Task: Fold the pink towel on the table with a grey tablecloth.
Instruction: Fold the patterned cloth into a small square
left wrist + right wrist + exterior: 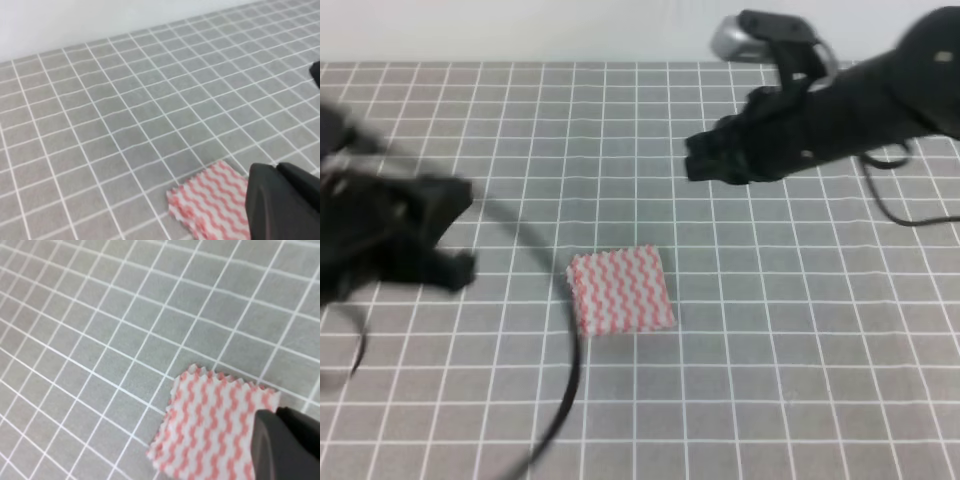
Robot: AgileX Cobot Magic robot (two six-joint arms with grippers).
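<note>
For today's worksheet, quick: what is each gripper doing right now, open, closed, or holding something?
Left gripper: blurred, cannot be told; holds nothing visible.
Right gripper: cannot be told; clear of the pink towel.

light even and soft, bright throughout; we see hardly any shadows on the grey tablecloth [770, 330]. left arm [390, 235] smeared by motion blur. both wrist views slightly soft, no glare.

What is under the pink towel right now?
The pink towel lies flat on the table with a grey tablecloth, whose white grid runs up to its edges on every side. Whatever sits directly beneath the towel is covered; no bulge shows.
</note>
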